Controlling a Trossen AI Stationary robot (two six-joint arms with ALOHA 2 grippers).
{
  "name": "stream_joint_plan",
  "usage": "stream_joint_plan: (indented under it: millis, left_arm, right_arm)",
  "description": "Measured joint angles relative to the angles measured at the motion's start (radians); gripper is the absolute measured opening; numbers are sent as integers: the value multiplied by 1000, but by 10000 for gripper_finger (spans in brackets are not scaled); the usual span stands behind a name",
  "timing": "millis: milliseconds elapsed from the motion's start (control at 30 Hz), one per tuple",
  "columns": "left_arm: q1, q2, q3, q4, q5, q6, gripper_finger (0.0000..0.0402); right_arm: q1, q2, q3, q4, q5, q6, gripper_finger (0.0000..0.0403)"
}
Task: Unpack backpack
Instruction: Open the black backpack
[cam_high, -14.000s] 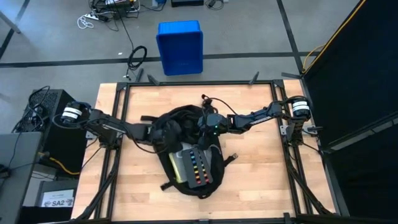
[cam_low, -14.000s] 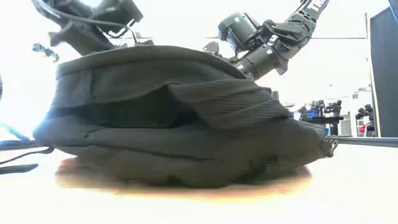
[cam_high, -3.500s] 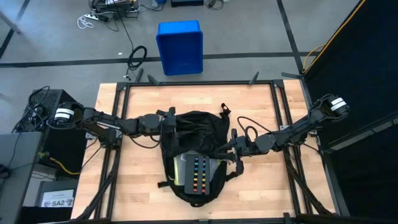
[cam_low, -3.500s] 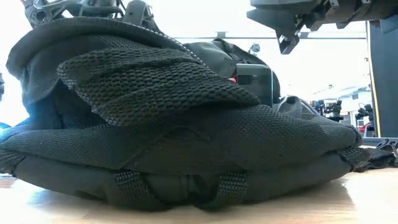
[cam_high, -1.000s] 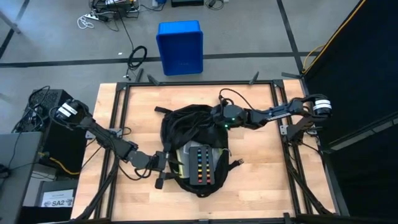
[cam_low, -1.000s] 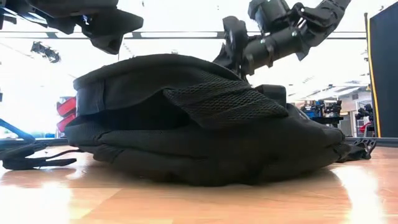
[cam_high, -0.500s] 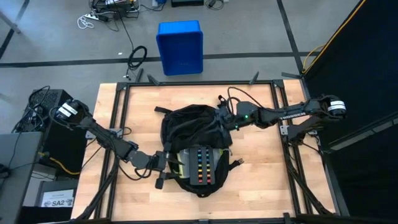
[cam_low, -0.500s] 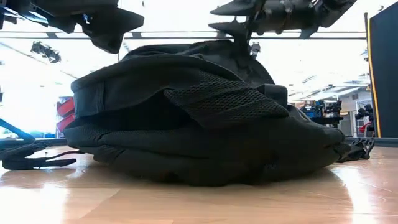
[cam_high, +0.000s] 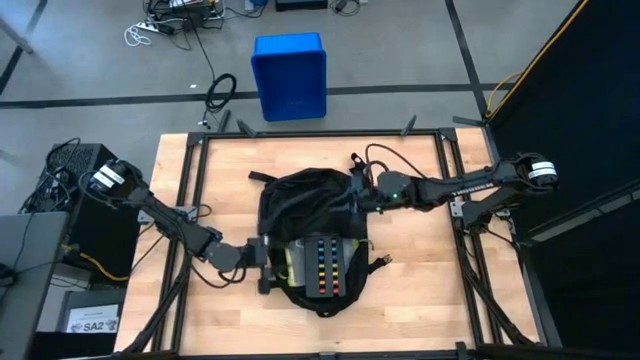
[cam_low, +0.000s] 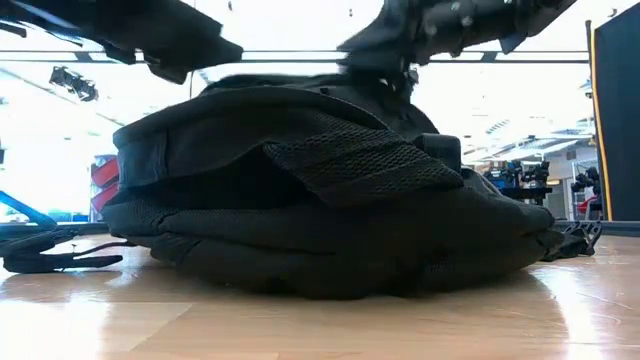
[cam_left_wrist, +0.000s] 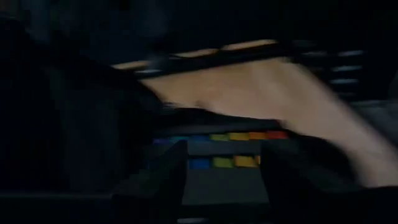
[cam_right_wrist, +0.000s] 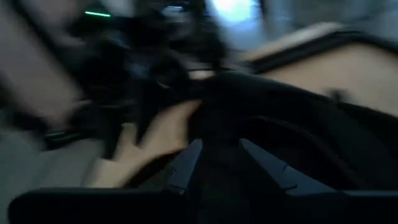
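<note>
On the middle of the wooden table (cam_high: 420, 270), seen from above, lies the backpack (cam_high: 305, 205), a rounded black fabric heap with bare boards around it on every side and most open room toward the near corners. Its flap is open over a flat grey case (cam_high: 322, 268) with rows of coloured squares. The left gripper (cam_high: 268, 262) reaches in high from the left and sits at the bag's near-left edge, just beside the case; the arm runs out long and slanted from its base. The right gripper (cam_high: 358, 197) meets the bag's far right rim, its arm stretched nearly flat across the table. A blue plastic bin (cam_high: 289, 75) stands on the floor beyond the far edge.

From table height, the backpack (cam_low: 330, 200) bulges wide, with a coarse mesh strap pad (cam_low: 360, 165) draped over smooth woven cloth; both arms show as dark blurs above it.

The left wrist view shows its two fingers (cam_left_wrist: 155, 180) standing apart, nothing between them, the coloured squares just ahead.

The right wrist view shows its fingers (cam_right_wrist: 186, 165) narrowly apart with dark fabric between them; I cannot tell whether they grip it.
</note>
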Motion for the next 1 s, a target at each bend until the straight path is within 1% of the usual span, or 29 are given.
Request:
stream_joint_plan:
  millis: [67, 133, 200, 333, 500, 567, 700, 833, 900, 1000]
  left_arm:
    - [1, -1, 13, -4, -129, 46, 172]
    - [13, -1, 36, -41, -208, 87, 172]
    - [41, -1, 74, -94, -221, 106, 172]
    - [119, -1, 177, -240, -213, 107, 172]
    - [196, -1, 269, -378, -133, 103, 172]
    - [225, -1, 283, -407, -72, 103, 172]
    - [282, -6, 285, -428, 83, 84, 172]
    - [336, -14, 285, -467, 198, 33, 172]
    - [354, -25, 285, -508, 231, -2, 172]
    - [375, -26, 285, -559, 243, -36, 172]
  right_arm:
    - [-18, 0, 0, -61, 74, -5, 78]
    - [-37, 0, 0, -113, 124, -4, 78]
    - [-54, 0, 0, -154, 150, -4, 80]
    - [-76, 8, 0, -188, 172, 10, 85]
    - [-81, 9, 0, -207, 171, 15, 86]
    - [-81, 9, 0, -203, 158, 15, 85]
    - [-68, 9, 0, -205, 141, 39, 85]
    - [-55, 9, 0, -205, 136, 39, 89]
    - [-50, 9, 0, -204, 129, 42, 89]
    - [-48, 9, 0, -198, 120, 49, 89]
